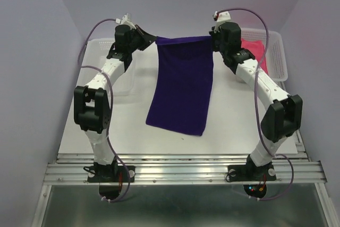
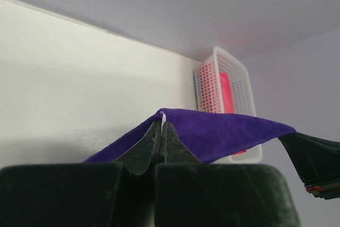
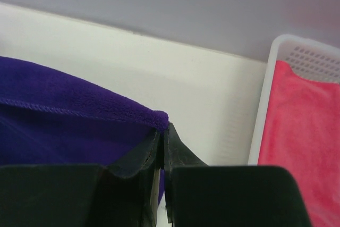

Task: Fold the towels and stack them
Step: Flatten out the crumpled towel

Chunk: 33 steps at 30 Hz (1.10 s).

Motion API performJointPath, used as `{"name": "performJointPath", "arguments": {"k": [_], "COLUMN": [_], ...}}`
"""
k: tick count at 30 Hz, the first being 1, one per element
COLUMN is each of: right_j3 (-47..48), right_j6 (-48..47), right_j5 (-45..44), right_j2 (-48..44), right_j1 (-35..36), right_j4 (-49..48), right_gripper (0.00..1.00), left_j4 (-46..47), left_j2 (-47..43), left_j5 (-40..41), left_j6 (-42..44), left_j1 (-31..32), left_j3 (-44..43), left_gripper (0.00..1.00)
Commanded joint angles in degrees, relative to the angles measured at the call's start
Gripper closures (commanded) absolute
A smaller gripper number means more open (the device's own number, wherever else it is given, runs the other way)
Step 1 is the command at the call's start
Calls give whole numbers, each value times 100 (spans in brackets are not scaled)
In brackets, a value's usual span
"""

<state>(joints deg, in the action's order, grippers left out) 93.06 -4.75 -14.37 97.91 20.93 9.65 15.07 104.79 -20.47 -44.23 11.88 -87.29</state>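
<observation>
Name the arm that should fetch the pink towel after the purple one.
Right, probably: the right gripper, shut on the purple towel, sits beside the basket holding the pink towel; the left gripper is farther away.

Dark purple towel [image 1: 181, 86] hung open from both top corners; magenta-pink towel [image 1: 255, 50] flat in right basket [image 1: 278, 59].

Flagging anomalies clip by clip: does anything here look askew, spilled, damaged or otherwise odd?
Nothing stands out. The purple towel hangs spread between the left gripper and right gripper, each shut on a top corner, its lower end resting on the table, slightly slanted. The pink towel lies inside the white basket. No spill or damage shows.
</observation>
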Motion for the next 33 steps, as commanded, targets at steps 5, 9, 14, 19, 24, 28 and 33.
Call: {"name": "performJointPath", "arguments": {"k": [5,9,14,19,24,28,33], "right_j3": [1074,1355,1610,1891,2103,1542,487], "right_j6": [-218,-333,-421,-342,-105,115,264], "right_j5": [918,1085,1147,1305,1411,1735,2069], "right_j2": [1290,1730,2065,2128,1812,1311,739], "right_j1": [-607,-730,-801,-801,-801,-801,-757], "right_j4": [-394,-411,-324,194,1186,1329,1215], "right_gripper": [99,99,99,99,99,99,99], "left_j4": [-171,-451,-566,-716,-690,-637,-734], "left_j2": [1411,2088,2668,2976,2924,2757,2117], "left_j5": [-18,-62,17,-97,-185,-510,-652], "left_j6": [230,239,257,336,397,380,476], "left_j1": [-63,-63,-63,-63,-54,-63,-63], "left_j3": [-1878,-2765,-3180,-3585,-3463,-3129,-2198], "left_gripper": [100,100,100,100,100,100,100]}}
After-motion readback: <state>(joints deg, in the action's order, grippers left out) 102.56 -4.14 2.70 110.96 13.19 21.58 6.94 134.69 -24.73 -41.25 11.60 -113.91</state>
